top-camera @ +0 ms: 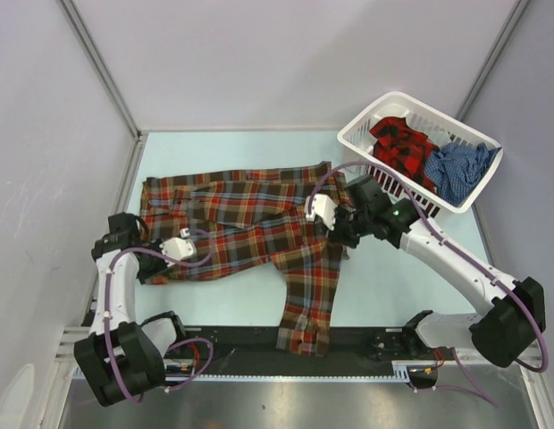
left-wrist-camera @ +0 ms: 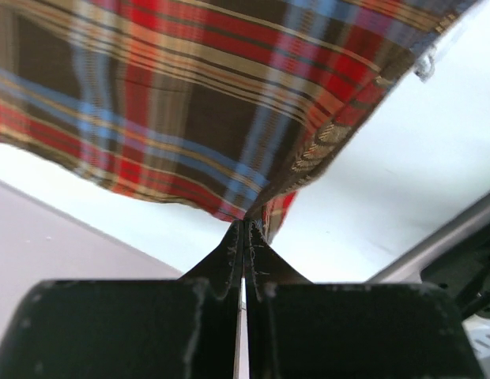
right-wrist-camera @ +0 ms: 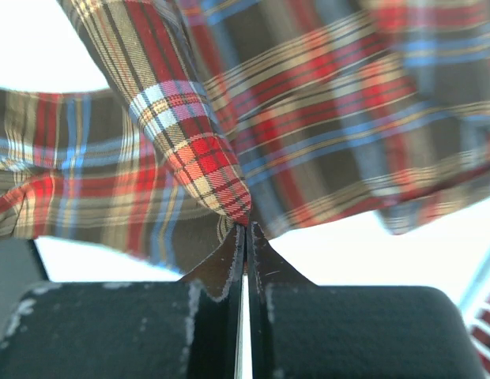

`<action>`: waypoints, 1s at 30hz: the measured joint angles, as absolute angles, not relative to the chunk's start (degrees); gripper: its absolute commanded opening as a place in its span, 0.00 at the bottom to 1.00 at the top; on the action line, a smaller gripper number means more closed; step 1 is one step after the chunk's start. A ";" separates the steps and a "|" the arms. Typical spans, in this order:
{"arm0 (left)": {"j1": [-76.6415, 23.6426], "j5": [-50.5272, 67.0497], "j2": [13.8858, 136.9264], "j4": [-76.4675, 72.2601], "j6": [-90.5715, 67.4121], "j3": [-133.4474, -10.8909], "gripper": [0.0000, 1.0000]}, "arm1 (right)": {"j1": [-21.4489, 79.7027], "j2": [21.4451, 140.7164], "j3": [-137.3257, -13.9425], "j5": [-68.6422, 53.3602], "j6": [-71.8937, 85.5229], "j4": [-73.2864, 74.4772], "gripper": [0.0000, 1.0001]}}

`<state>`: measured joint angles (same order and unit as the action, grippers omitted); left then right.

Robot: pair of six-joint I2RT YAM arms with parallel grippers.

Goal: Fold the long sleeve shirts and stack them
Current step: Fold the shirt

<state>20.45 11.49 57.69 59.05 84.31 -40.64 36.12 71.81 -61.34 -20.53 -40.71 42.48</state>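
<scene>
Left wrist | left claw pinches plaid shirt | right claw apparently likewise

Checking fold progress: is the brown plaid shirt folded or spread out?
Spread out: the brown plaid shirt lies open across the table, one sleeve extended; left gripper and right gripper pinch it.

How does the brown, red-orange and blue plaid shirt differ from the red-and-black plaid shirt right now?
The brown, red-orange and blue plaid shirt lies spread out on the pale table; the red-and-black plaid shirt sits crumpled in the white plastic laundry basket. The left gripper and the right gripper are both shut on the brown shirt; nothing touches the red-and-black one. Both are soft plaid fabric.
</scene>
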 measured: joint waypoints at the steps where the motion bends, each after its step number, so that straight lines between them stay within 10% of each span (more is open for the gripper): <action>1: 20.47 11.94 58.24 58.72 83.83 -41.50 0.00 | 35.55 72.20 -62.81 -20.67 -41.12 42.46 0.00; 30: 20.75 16.78 87.37 37.76 68.42 -58.33 0.00 | 27.51 102.37 -90.48 -19.73 -48.99 41.21 0.00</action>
